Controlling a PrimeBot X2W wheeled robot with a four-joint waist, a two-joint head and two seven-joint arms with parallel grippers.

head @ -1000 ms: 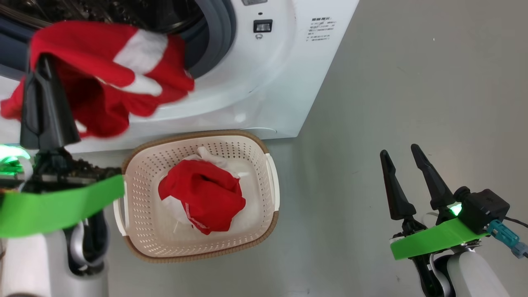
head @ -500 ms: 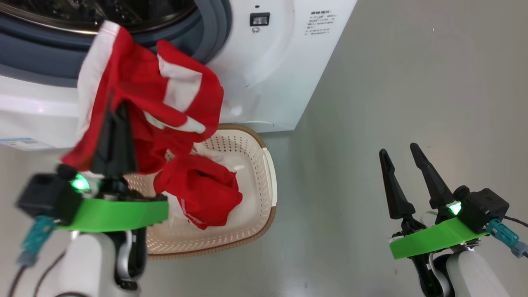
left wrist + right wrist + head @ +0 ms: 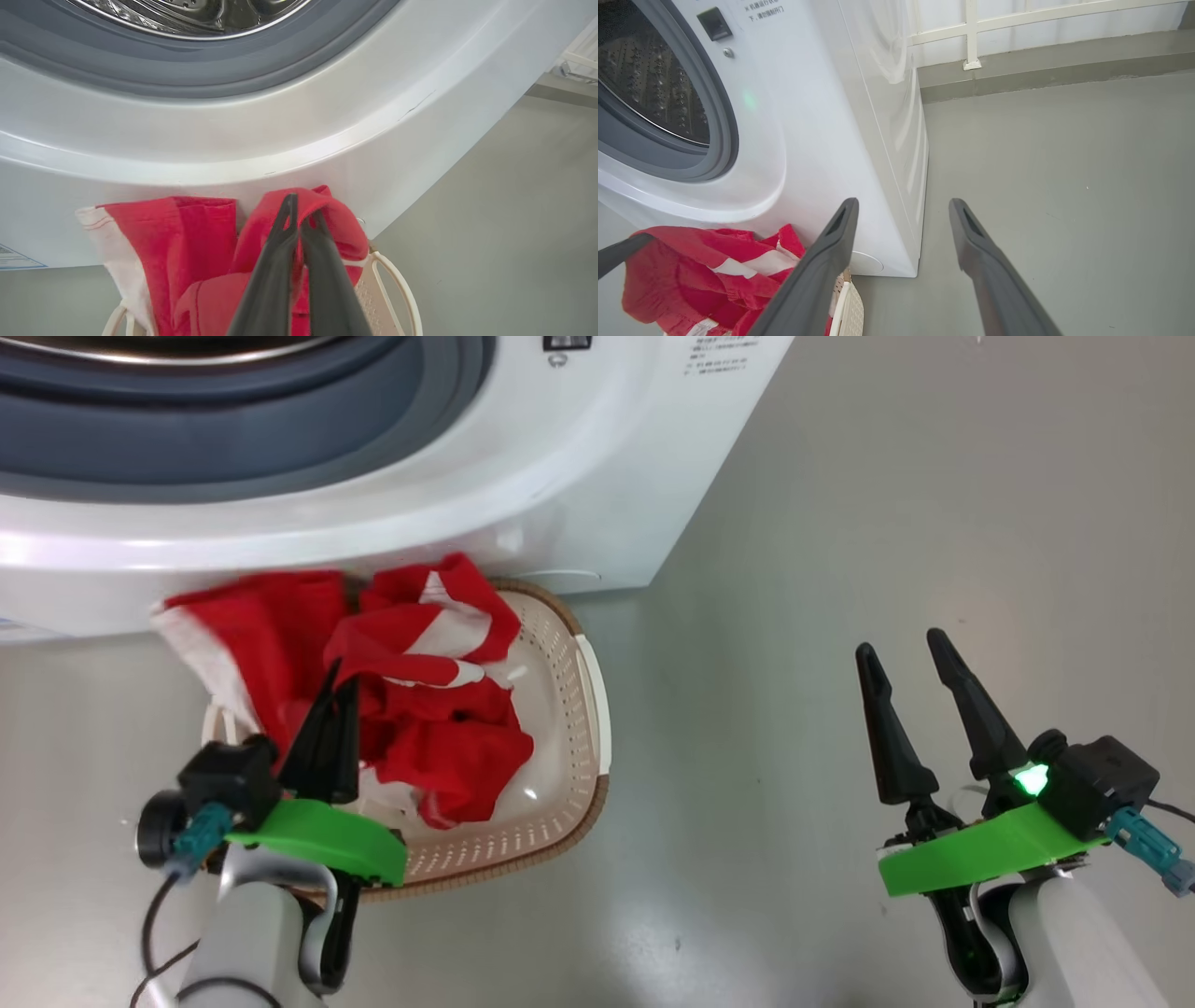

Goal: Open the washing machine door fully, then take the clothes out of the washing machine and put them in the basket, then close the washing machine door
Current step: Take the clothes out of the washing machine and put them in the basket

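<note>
The left tool (image 3: 342, 674) pinches the red clothes (image 3: 429, 747) (its tips pressed together on a fold) above the basket (image 3: 560, 653), where the garments heap, one draping over the rim beside the washing machine (image 3: 523, 513). The right tool (image 3: 898, 644) hangs spread wide and empty over the floor (image 3: 840, 523).

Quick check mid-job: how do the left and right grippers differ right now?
The left gripper is shut on the clothes; the right gripper is open and holds nothing. The left gripper is over the basket beside the washing machine; the right gripper hangs over the floor, off to the side. Both have two long dark fingers and a green band.
</note>
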